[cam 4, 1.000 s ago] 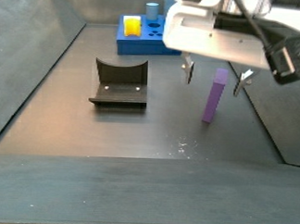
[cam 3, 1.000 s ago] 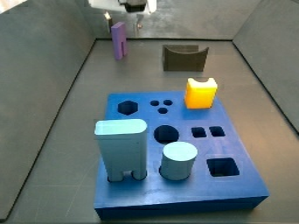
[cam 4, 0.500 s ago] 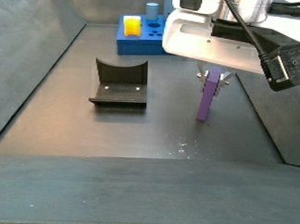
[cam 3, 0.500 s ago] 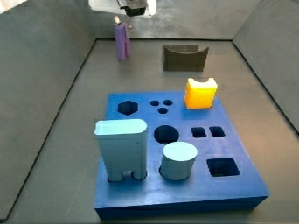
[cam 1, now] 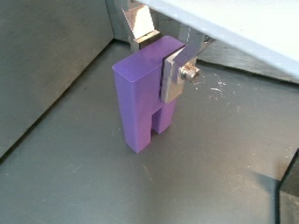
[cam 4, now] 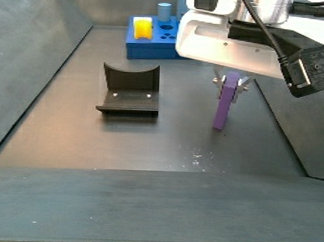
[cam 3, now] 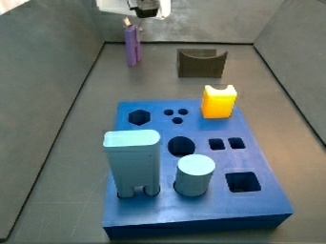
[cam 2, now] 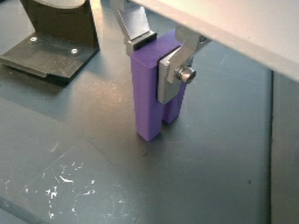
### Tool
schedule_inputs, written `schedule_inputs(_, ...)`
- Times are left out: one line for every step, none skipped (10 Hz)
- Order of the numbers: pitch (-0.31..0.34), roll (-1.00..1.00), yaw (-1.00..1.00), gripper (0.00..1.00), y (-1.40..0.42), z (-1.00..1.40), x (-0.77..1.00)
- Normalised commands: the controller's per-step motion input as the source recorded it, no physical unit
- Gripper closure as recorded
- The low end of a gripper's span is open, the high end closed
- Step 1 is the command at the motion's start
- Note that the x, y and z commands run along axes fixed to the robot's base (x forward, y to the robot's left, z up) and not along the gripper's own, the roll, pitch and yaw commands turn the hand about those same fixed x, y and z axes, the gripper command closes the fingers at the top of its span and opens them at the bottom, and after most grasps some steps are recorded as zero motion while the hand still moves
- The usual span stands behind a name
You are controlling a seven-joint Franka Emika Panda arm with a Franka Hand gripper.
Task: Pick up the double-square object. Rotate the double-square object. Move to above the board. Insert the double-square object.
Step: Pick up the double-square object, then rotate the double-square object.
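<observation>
Pick-up step. Gripper [cam 1: 163, 54] fingers [cam 1: 177, 70] clamped on upright purple double-square object [cam 1: 145, 96], base on table [cam 1: 70, 175], beside fixture [cam 4: 127, 90], well apart from board [cam 3: 192, 167]. Next: lift, then rotate.

One blue board [cam 3: 192, 214]. One purple double-square object [cam 1: 145, 96], in the one end effector [cam 1: 163, 54]. One dark fixture [cam 3: 199, 63]. On the board: one yellow piece [cam 3: 219, 100], one pale blue block [cam 3: 132, 162], one pale cylinder [cam 3: 195, 174].

Fixture [cam 3: 199, 63] upright, behind yellow block [cam 3: 219, 101].
</observation>
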Motion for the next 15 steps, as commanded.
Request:
schedule_inputs(0.0, 0.0, 0.0, 1.0, 0.0, 0.0, 0.0)
schedule_inputs(0.0, 0.0, 0.0, 1.0, 0.0, 0.0, 0.0)
schedule_inputs(0.0, 0.0, 0.0, 1.0, 0.0, 0.0, 0.0)
schedule_inputs(0.0, 0.0, 0.0, 1.0, 0.0, 0.0, 0.0)
schedule_inputs(0.0, 0.0, 0.0, 1.0, -0.43, 1.0, 0.06)
schedule_inputs(0.024, 0.0, -0.02, 1.0, -0.45, 1.0, 0.06)
schedule_inputs(0.053, 0.01, 0.0, 1.0, -0.41, 1.0, 0.05)
schedule_inputs(0.08, 0.03, 0.01, 1.0, -0.36, 1.0, 0.05)
schedule_inputs(0.082, 0.04, 0.01, 1.0, -0.34, 1.0, 0.05)
schedule_inputs(0.081, 0.05, 0.01, 1.0, -0.31, 1.0, 0.04)
schedule_inputs(0.077, 0.06, 0.01, 1.0, -0.29, 1.0, 0.04)
schedule_inputs(0.08, 0.07, 0.01, 1.0, -0.26, 1.0, 0.03)
schedule_inputs(0.085, 0.08, 0.01, 1.0, -0.24, 1.0, 0.03)
schedule_inputs(0.09, 0.08, 0.02, 1.0, -0.21, 1.0, 0.03)
schedule_inputs(0.093, 0.08, 0.02, 1.0, -0.18, 1.0, 0.03)
